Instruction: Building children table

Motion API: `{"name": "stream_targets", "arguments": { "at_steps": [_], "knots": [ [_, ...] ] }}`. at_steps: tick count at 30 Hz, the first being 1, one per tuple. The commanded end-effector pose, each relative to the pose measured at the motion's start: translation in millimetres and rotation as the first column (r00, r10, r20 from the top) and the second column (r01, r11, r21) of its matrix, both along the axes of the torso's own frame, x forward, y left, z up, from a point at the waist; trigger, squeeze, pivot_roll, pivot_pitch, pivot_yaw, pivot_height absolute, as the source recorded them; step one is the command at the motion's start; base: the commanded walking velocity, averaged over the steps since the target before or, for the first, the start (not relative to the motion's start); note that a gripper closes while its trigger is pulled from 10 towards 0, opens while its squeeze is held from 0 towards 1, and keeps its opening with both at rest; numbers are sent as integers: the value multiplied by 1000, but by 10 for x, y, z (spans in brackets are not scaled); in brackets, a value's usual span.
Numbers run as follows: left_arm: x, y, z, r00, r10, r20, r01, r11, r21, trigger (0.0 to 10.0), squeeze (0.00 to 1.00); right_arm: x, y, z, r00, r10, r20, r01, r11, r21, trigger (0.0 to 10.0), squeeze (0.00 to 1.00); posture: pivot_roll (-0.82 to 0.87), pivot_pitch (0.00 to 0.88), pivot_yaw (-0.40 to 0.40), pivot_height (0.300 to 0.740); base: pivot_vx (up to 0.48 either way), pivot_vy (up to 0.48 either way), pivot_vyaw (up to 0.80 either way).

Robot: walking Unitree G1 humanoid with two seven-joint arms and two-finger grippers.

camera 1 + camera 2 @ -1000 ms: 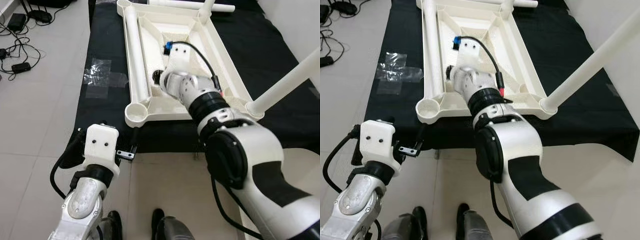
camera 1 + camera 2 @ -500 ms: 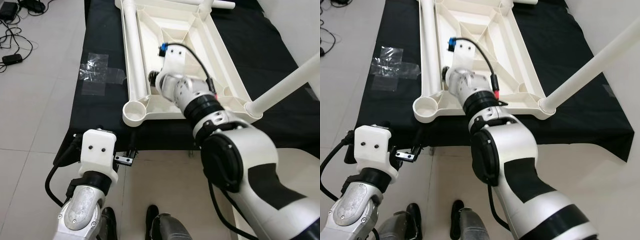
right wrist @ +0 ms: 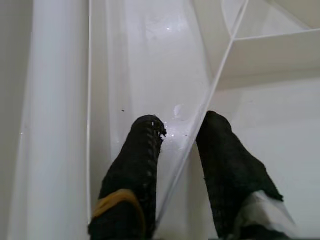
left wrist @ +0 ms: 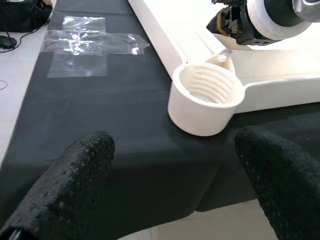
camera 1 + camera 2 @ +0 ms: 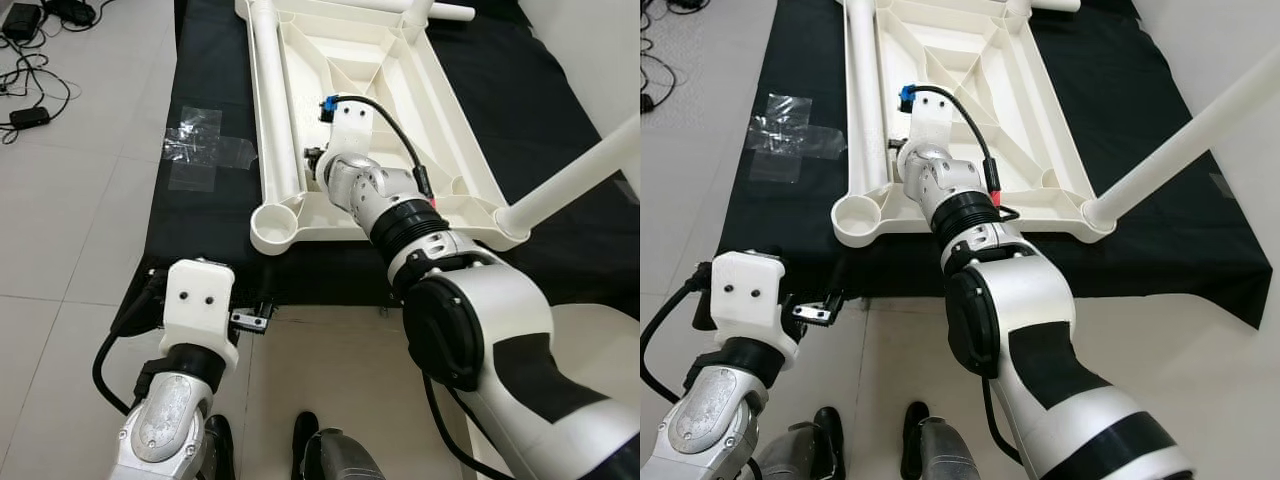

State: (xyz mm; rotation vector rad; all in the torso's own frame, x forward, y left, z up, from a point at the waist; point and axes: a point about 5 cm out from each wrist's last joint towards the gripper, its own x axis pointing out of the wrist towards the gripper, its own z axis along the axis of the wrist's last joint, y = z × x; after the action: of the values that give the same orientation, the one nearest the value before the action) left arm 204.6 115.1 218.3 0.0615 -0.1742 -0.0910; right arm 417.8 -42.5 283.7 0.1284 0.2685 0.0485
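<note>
on the black cloth (image 5: 200,90) spread over a table, the white plastic table top (image 5: 350,60) lies upside down, its ribbed underside facing up. one table leg (image 5: 575,180) is already seated in the near right corner and slants up and away; at the far end one more leg seems to be in place, though it is cut off by the frame edge. the near left corner socket (image 4: 205,97) is empty, its threads plain to see, so at least that leg is left to fit. another loose white leg (image 5: 275,110) lies along the left inner side of the tray.

the right gripper (image 3: 182,137) reaches down into the tray beside that loose leg, its two fingers parted a little and straddling a thin rib of the underside; they are not clamped on anything i can make out. the left gripper (image 4: 172,175) hovers low at the cloth's near edge, fingers spread wide and holding nothing, pointed at the empty socket.

judging by this, the build is well along, with the lying leg the likely next piece for the open socket. a patch of clear tape (image 5: 205,150) sits on the cloth well to the left.
</note>
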Motion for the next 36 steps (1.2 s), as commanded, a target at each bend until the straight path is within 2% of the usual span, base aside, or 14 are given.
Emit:
{"name": "stream_targets", "arguments": {
  "at_steps": [1, 10, 11, 12, 16, 17, 18, 21, 24, 27, 29, 31, 33, 36],
  "knots": [
    [-26, -7, 4, 1000, -1, -7, 1, 1000, -5, 10000, 0, 1, -205, -341, 991, -52, -121, 44, 997, -65, 0, 0, 18, 377, -248, 740, 0, 0, 0],
    [12, 30, 24, 1000, 7, 4, -7, 1000, 6, 10000, 0, 69, -649, -268, 983, -167, -77, 158, 981, -111, 0, 0, 19, 369, -237, 740, 0, 0, 0],
    [12, 30, 24, 1000, 7, 4, -7, 1000, 6, 10000, 0, 69, -649, -268, 983, -167, -77, 158, 981, -111, 0, 0, 19, 369, -237, 740, 0, 0, 0],
    [28, 40, 34, 1000, 8, 9, -8, 1000, 10, 10000, 0, 86, -879, -221, 976, -210, -54, 201, 970, -138, 0, 0, 18, 364, -229, 740, 0, 0, 0],
    [41, 47, 43, 1000, 7, 13, -7, 1000, 14, 10000, 0, 90, -996, -197, 973, -226, -42, 217, 963, -157, 0, 0, 21, 361, -227, 740, 0, 0, 0],
    [57, 61, 44, 1000, 10, 14, -10, 1000, 19, 10000, 0, 84, -1162, -217, 972, -233, -42, 220, 952, -212, 0, 0, 24, 358, -223, 740, 0, 0, 0],
    [57, 61, 44, 1000, 10, 14, -10, 1000, 19, 10000, 0, 84, -1162, -217, 972, -233, -42, 220, 952, -212, 0, 0, 24, 358, -223, 740, 0, 0, 0],
    [72, 77, 40, 1000, 13, 15, -13, 1000, 25, 10000, 0, 67, -1332, -270, 976, -209, -62, 185, 944, -272, 0, 0, 27, 356, -219, 740, 0, 0, 0],
    [84, 85, 31, 1000, 12, 13, -13, 999, 30, 10000, 0, 58, -1379, -312, 987, -140, -84, 106, 939, -326, 0, 0, 29, 355, -214, 740, 0, 0, 0],
    [92, 89, 26, 1000, 12, 13, -12, 999, 31, 10000, 0, 48, -1422, -343, 987, -124, -102, 83, 937, -341, 0, 0, 26, 353, -207, 740, 0, 0, 0],
    [105, 95, 24, 1000, 11, 15, -11, 999, 36, 10000, 0, -3, -1614, -467, 983, -71, -167, -3, 914, -407, 0, 0, 25, 350, -203, 740, 0, 0, 0],
    [109, 97, 23, 1000, 10, 16, -11, 999, 38, 10000, 0, -26, -1686, -513, 979, -54, -194, -36, 902, -431, 0, 0, 25, 350, -203, 740, 0, 0, 0],
    [115, 103, 21, 1000, 10, 16, -11, 999, 39, 10000, 0, -43, -1740, -546, 977, -48, -210, -51, 896, -442, 0, 0, 30, 347, -201, 740, 0, 0, 0],
    [124, 111, 25, 1000, 7, 19, -8, 999, 41, 10000, 0, -107, -1990, -606, 971, -104, -217, -14, 874, -485, 0, 0, 32, 344, -197, 740, 0, 0, 0]
  ]
}}
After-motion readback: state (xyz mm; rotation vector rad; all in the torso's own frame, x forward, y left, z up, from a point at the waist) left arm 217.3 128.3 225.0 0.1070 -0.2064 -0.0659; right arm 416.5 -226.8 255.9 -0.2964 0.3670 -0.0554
